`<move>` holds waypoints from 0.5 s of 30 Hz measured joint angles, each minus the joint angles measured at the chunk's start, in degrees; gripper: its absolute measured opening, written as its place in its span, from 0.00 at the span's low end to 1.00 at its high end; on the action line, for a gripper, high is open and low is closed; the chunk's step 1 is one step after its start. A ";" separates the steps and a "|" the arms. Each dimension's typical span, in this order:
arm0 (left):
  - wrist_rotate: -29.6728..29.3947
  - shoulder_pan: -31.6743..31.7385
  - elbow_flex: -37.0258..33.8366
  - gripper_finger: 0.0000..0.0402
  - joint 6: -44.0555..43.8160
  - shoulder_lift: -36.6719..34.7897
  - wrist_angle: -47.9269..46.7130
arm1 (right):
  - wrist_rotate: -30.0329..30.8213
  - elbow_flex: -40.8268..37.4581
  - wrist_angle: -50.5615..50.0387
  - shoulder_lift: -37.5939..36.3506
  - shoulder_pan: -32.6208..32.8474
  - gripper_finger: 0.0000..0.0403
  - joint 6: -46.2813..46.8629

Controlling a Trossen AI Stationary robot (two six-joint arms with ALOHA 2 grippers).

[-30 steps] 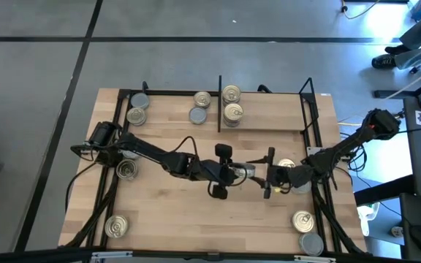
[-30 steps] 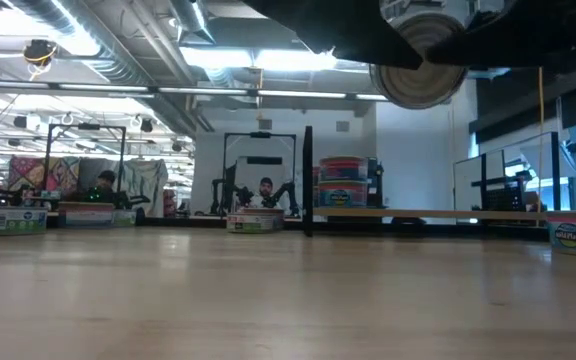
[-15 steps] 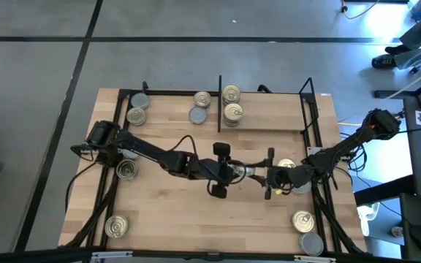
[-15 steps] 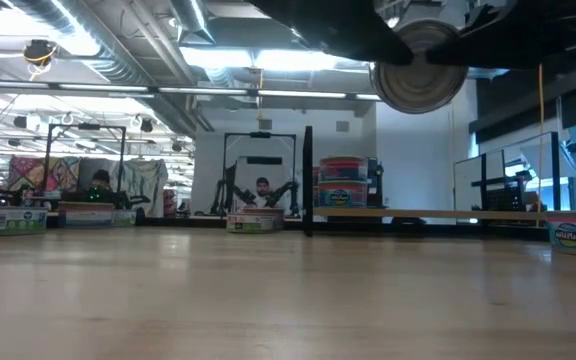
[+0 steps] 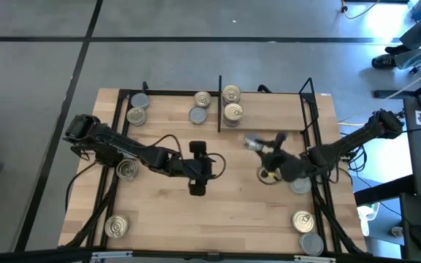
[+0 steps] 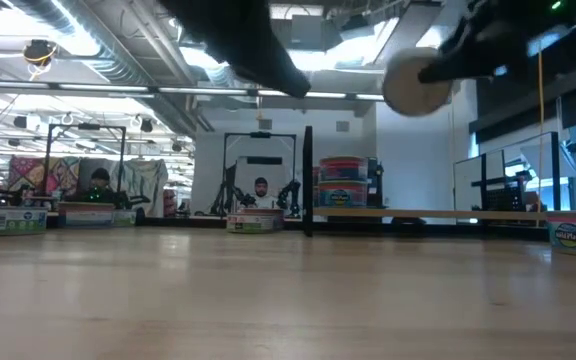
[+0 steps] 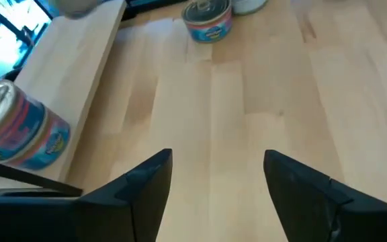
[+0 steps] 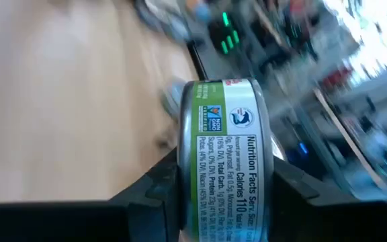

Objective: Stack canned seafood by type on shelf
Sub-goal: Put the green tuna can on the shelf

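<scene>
- A workshop with a grey floor surrounds the light wood desk [image 5: 218,212]; a person sits at a bench far behind it in the low view.
- The can [image 8: 230,168] in hand, green-labelled, is clamped by its sides between the right claw [image 5: 258,144] fingers, lifted clear of the desk right of centre, nearer the shelf than a second ago.
- A second ago both claws met at mid-desk over this can; now the left claw [image 5: 198,168] has drawn back to the left, its fingers [image 7: 146,185] spread wide and empty over bare wood. The handover looks done, and the right arm alone carries the load.
- The shelf [image 5: 269,120] runs along the right of the far edge, with a black divider [image 5: 219,102] at its left end. It holds two stacks of gold-lid cans [image 5: 232,104] just beside the divider; the desk left of it holds several more [image 5: 199,107], gold and grey.
- Loose cans wait elsewhere: one [image 5: 126,169] at the left edge, one [image 5: 115,226] at the near left corner, and two [image 5: 305,230] at the near right.
- One more can [image 5: 270,175] lies just under the right arm.
- Judged from this, most sorting remains; the carried can probably goes to the shelf next, and where on it depends on its lid, which I cannot make out.
</scene>
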 joint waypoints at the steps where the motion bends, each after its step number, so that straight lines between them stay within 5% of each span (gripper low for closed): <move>1: -0.01 -0.13 -2.15 0.58 -0.06 -0.54 3.04 | -0.10 0.67 -2.82 0.07 -1.90 0.35 1.18; 8: -0.07 0.14 -11.04 0.58 1.57 -1.30 16.28 | -5.24 2.36 -14.01 0.14 -18.30 0.35 5.09; 15: -0.25 0.94 -11.63 0.58 1.80 -1.32 16.88 | -12.09 2.35 -16.09 0.14 -33.95 0.35 5.03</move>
